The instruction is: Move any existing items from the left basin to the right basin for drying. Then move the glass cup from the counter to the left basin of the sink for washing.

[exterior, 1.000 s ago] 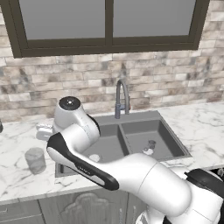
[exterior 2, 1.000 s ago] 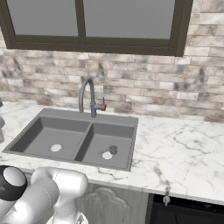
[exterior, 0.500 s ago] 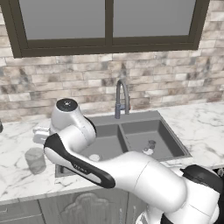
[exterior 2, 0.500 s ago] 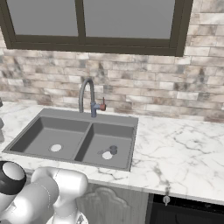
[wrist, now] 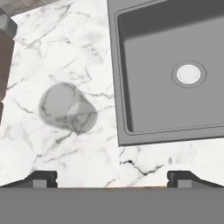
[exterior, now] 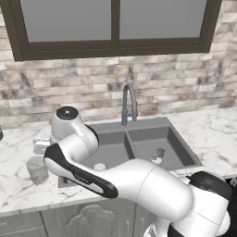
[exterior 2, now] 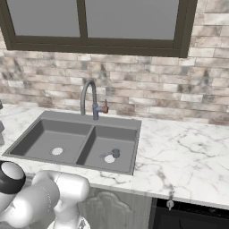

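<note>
Left base view: glass cup (exterior: pixel 37 169) upright on the counter (exterior: pixel 18 185), left of the sink (exterior: pixel 139 143); clear, greyish, wide, straight-sided. Tiny glass (exterior: pixel 160 152) in the right basin (exterior: pixel 159 148).

Right base view: tiny glass (exterior 2: pixel 116 153) beside the right basin's drain.

Hand view: gripper (wrist: pixel 112 178) jaws wide open, holding nothing, over the counter; cup (wrist: pixel 66 107) left of the left basin (wrist: pixel 175 65).

Base views flank the sink (exterior: pixel 139 143); hand view looks straight down.

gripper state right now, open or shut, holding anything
Gripper: open, fingers spread wide with nothing between them, above the counter near the glass cup.
</note>
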